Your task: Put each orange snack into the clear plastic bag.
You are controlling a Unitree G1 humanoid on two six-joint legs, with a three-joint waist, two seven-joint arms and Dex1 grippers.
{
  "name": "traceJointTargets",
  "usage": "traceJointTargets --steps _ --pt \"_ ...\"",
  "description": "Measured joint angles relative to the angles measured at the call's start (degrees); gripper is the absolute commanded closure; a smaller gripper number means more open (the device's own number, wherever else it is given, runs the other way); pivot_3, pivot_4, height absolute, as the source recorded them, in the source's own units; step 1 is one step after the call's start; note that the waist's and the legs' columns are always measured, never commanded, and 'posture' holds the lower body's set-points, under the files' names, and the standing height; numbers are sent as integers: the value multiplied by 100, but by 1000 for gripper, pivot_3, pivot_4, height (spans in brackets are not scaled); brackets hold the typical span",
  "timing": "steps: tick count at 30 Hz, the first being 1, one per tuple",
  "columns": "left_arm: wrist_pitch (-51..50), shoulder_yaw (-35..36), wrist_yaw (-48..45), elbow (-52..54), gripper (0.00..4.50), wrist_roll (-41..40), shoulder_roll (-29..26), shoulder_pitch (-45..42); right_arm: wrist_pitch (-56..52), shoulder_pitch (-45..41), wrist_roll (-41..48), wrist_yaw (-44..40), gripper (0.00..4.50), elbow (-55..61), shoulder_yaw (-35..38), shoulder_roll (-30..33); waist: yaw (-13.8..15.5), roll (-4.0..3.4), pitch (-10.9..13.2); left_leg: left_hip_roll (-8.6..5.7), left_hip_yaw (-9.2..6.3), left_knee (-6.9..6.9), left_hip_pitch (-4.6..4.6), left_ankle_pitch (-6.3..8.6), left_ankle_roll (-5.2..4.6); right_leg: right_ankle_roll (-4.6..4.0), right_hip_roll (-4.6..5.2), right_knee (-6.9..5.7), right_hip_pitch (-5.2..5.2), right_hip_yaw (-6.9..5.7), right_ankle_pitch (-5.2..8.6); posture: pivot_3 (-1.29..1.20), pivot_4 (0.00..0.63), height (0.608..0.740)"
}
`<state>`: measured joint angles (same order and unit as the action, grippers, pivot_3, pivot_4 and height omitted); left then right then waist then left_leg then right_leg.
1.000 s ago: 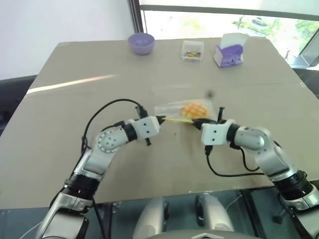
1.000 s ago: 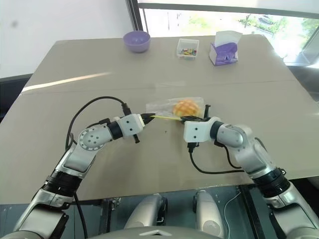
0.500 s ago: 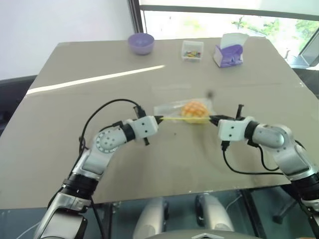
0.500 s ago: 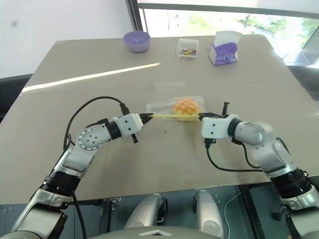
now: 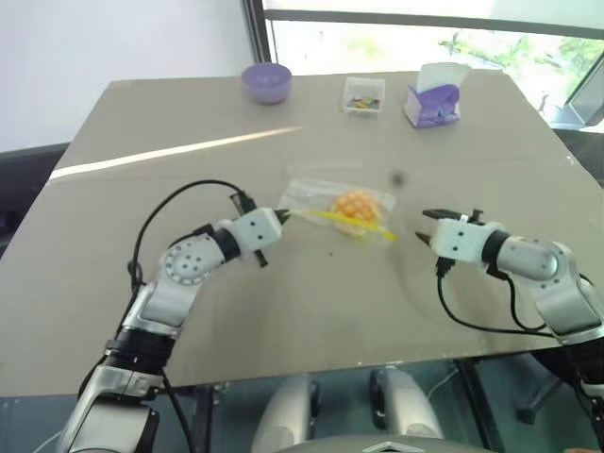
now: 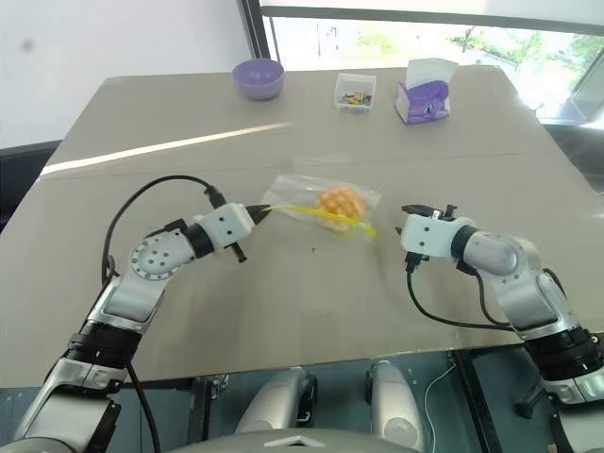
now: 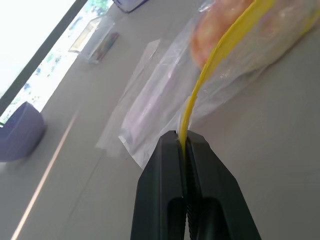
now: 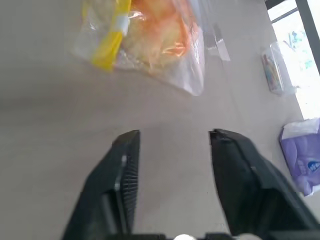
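Inside the clear plastic bag (image 6: 321, 202) sits the orange snack (image 6: 335, 201); left pincer (image 6: 262, 211) pinches its seal, right pincer (image 6: 408, 218) gapes empty.

One orange snack (image 5: 355, 202) is on the counter (image 5: 283, 311), and it sits inside the one clear plastic bag (image 5: 321, 198). Along the counter's far edge stand one purple bowl (image 5: 266, 81), one small clear box of colourful bits (image 5: 363, 94) and one purple tissue box (image 5: 434, 96). There are two claws: the left claw (image 5: 283, 214) and the right claw (image 5: 425, 225).
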<state>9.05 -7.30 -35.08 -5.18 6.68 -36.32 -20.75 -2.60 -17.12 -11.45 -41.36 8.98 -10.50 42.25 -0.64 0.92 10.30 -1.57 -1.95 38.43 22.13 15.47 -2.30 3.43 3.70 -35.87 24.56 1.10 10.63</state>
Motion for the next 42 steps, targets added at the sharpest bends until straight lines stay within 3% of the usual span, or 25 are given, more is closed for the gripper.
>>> traceJointTargets --steps 12,23,26,27,28,30,37,42 --pt "-33 4 -8 21 4500 9 54 12 -1021 108 949 -421 1774 605 -5 -707 -1 1 -1 2 0 2 -1 0 0 0 0 -2 0 0 -1 0 150 740" --pt "-48 3 16 211 4500 88 111 85 -1620 -426 1306 -318 1774 -331 -24 -1518 -1 1 -1 -2 0 1 0 0 1 -1 2 -2 1 0 -1 0 150 740" --pt "-84 4 46 280 4500 104 144 106 -1663 -465 1370 -335 2671 -463 -28 -1559 -2 1 -1 -2 -1 1 -1 0 1 -1 1 -2 1 0 -1 0 150 740" --pt "-94 4 56 311 4500 105 150 137 -1667 -471 1375 -341 3106 -522 -28 -1559 -3 1 -1 -2 -1 1 -1 0 1 -1 1 -2 1 0 -1 0 150 740" --pt "-104 4 62 337 4500 108 165 161 -1670 -471 1383 -350 3834 -567 -28 -1559 -2 1 -1 -2 -1 1 0 0 1 -1 1 -3 1 0 -1 0 150 740" --pt "-110 5 81 344 4500 109 169 162 -1670 -480 1398 -369 4457 -571 -28 -1559 -2 1 -1 -2 -1 1 -1 0 1 -1 1 -3 1 0 -1 0 150 740" --pt "-128 6 148 353 4500 110 172 162 -1661 -547 1419 -445 4457 -648 -28 -1495 -4 1 -1 -2 -1 1 -1 0 0 -1 1 -3 1 0 -1 0 150 740" --pt "-247 37 97 613 4500 -17 168 153 -1579 -716 1502 -508 4457 -489 82 -1110 -2 0 -1 -3 -1 2 0 0 1 0 4 -3 2 0 -2 0 150 740"
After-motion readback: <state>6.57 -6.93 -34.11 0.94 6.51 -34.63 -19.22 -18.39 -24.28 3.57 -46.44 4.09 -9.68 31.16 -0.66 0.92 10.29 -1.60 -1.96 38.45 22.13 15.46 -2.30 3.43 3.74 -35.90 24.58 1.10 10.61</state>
